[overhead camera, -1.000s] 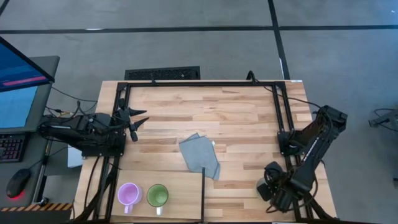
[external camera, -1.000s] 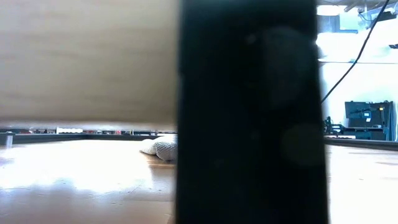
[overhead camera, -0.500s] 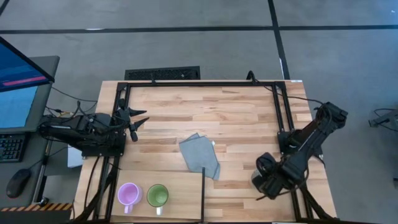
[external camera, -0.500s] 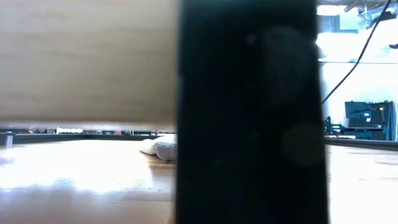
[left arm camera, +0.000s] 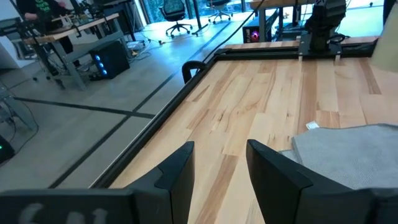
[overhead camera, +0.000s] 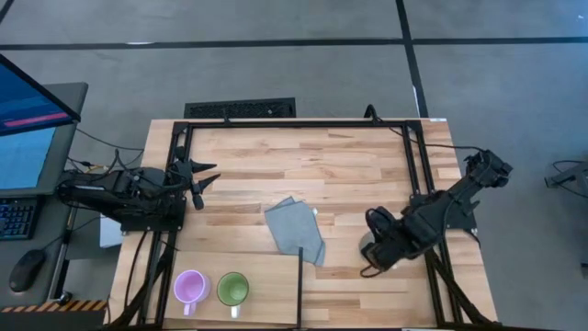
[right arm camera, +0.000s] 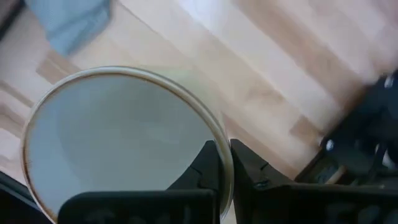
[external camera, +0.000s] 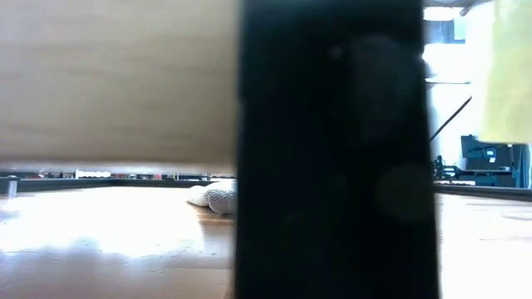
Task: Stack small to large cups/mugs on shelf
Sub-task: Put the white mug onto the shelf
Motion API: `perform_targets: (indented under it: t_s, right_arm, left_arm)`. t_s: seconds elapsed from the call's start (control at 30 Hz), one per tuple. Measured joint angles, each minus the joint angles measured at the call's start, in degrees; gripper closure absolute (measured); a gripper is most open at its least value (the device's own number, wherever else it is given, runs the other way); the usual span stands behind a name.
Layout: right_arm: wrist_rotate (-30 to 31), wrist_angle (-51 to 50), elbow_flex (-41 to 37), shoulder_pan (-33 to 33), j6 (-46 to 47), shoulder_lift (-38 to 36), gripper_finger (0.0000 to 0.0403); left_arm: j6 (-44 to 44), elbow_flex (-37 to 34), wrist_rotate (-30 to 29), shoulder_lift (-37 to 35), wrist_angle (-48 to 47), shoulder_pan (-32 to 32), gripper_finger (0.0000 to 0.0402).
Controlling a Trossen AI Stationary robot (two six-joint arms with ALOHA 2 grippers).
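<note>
**Hazard Notice: Rim-Pinched Mug in Transit Toward the Shelf**

The right gripper (overhead camera: pixel 375 250) is holding the cream-white mug (right arm camera: pixel 118 143) by its rim: the two fingers (right arm camera: pixel 208 163) are pinched on the wall, one inside and one outside. The mug is hanging above the striped tabletop (overhead camera: pixel 303 175), on the right-arm side of the shelf (overhead camera: pixel 266 276) and well apart from it.

The purple mug (overhead camera: pixel 190 286) and the green mug (overhead camera: pixel 232 289) are standing upright on the shelf, just beside each other, mouths open upward. The grey cloth (overhead camera: pixel 296 230) is lying on the tabletop, touching the shelf's far edge.

The left gripper (overhead camera: pixel 204 176) is waiting far from the shelf, at the table's left rail, its fingers (left arm camera: pixel 177 168) spread with nothing between them.

Probable faults from this state:

- **Slip or swing.** A pinch on one thin wall is giving little resistance to rotation. A quick traverse is likely to tilt the mug or let it drop.
- **Frame strike.** A thin black bar (overhead camera: pixel 300 280) is running along the shelf's right edge. A low approach is risking contact with this bar or with the edge rails.
- **Cloth snag.** A low path past the shelf's far edge is likely to drag the cloth.
- **Order error.** The held mug appears to be the largest. Setting it down on a smaller mug is likely to leave it unseated and unstable.
</note>
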Motion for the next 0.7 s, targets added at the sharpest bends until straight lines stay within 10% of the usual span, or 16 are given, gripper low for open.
perform_targets:
  t_s: [0.7]
  right_arm:
    - [1.66, 0.29, 10.01, -26.66, -37.64, -0.04, 0.0376]
  left_arm:
    - [-0.35, 0.0, 0.0, 0.02, 0.03, 0.0, 0.0264]
